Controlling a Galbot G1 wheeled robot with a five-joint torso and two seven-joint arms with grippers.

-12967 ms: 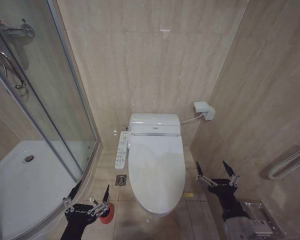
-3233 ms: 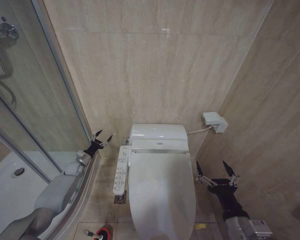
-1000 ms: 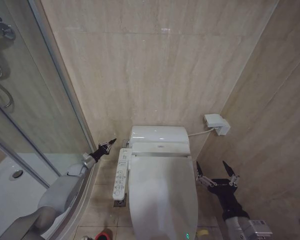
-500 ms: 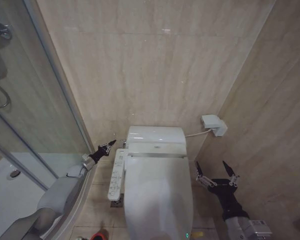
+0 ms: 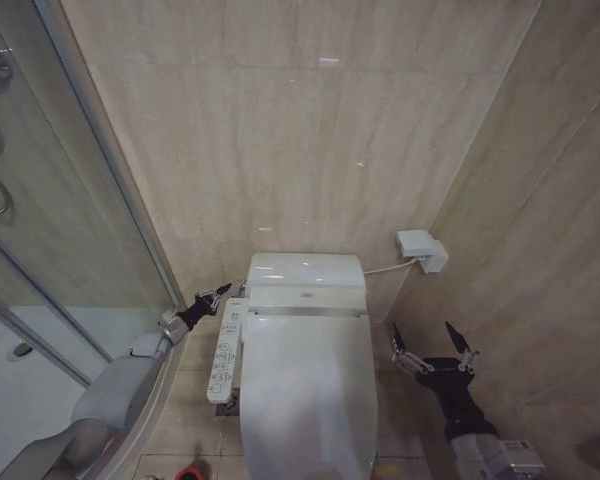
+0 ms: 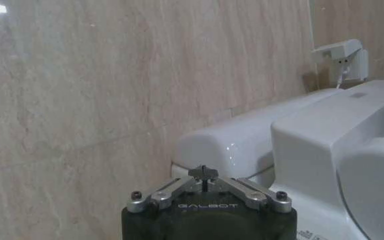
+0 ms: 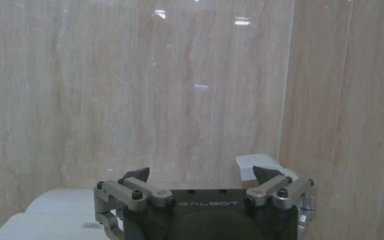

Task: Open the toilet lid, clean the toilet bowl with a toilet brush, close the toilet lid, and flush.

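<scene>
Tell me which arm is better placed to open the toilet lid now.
Probably the left: its shut claw is beside the toilet lid's rear corner, by the control panel. The right claw, open, hangs apart on the other side.

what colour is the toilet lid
Glossy white; the toilet lid shows best in the head view, closed.

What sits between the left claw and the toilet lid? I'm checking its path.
In the head view, the side control panel lies between the shut left claw and the toilet lid.
</scene>
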